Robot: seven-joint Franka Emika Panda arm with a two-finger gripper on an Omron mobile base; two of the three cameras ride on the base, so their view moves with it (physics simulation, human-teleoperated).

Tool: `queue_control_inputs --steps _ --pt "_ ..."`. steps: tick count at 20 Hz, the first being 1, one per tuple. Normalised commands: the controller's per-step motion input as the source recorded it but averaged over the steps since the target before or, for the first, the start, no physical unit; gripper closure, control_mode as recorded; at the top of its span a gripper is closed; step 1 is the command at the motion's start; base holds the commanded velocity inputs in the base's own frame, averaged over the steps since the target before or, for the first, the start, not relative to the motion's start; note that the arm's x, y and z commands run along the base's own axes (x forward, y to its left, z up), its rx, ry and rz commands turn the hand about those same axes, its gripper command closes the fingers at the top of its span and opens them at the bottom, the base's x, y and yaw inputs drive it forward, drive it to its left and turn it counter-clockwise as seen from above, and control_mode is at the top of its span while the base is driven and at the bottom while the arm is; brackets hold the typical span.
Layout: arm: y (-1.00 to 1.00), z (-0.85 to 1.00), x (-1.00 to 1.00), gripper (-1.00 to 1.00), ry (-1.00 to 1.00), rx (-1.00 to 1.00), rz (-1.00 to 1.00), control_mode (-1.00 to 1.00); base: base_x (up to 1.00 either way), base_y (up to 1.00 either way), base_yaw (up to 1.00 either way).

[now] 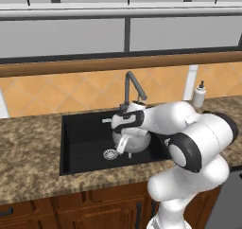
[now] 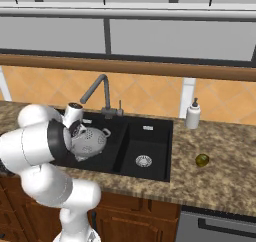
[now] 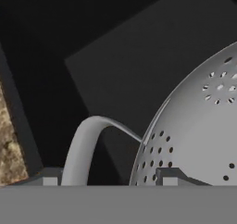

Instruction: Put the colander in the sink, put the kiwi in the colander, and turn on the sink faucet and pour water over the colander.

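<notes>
You are facing a speckled brown granite countertop [image 1: 28,143] running the width of the kitchen. Behind it rises an orange diamond-tiled backsplash [image 1: 56,93], capped by a brown wooden ledge [image 1: 71,66]. Above that, a wide grey-paned window [image 2: 175,38] with dark mullions. Below the counter, reddish-brown wooden cabinet doors [image 1: 47,214] carry dark handles. Lighting is even and flat.

Glossy white rounded arm [image 1: 189,143] segments with black joint bands and small dark fingers [image 3: 172,176].

Base views flank arm, sharing sink [image 1: 75,143]; hand view close on colander [image 3: 194,126].
</notes>
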Motion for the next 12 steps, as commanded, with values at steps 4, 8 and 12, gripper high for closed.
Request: queue_control_inputs --steps 4,8,12 --pt "0.0 -0.47 0.29 1.0 0.0 -0.03 0.0 -1.0 0.0 0.0 0.0" --pt "0.0 -0.46 0.35 1.0 0.0 -0.04 0.0 -1.0 0.0 0.0 0.0" --pt "-0.13 -0.27 0.39 1.0 0.0 0.0 0.0 -1.0 0.0 0.0 0.0"
